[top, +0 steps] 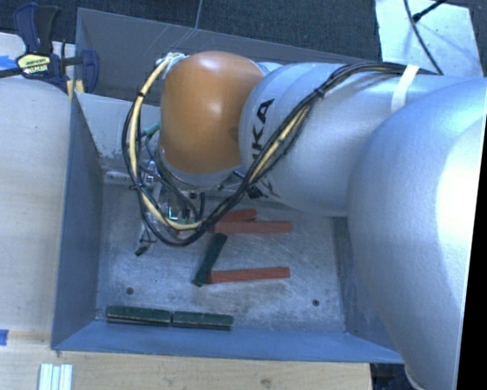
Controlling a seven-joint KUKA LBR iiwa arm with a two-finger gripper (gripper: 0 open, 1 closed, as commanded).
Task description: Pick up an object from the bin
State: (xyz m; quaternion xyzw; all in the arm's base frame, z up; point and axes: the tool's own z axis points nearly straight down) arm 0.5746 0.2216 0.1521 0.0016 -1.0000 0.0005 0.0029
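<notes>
Claw (168,214) hangs low in the grey bin (84,215) beneath its orange wrist cover (202,111); its opening cannot be told. Just right lies a dark green bar (211,259), beside a red-brown bar (250,275).

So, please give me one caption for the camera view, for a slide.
KUKA arm inside the grey bin, next to red-brown bars and dark green bars.

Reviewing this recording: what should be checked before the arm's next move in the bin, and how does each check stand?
1. Gripper inside the grey metal bin: ok.
2. Thing held in gripper: cannot tell; orange wrist cover hides it.
3. Target nearby: ok; dark green bar lies tilted beside the gripper, its lower end by a flat red-brown bar.
4. Two dark green strips along the near wall, apart from gripper: ok.
</notes>
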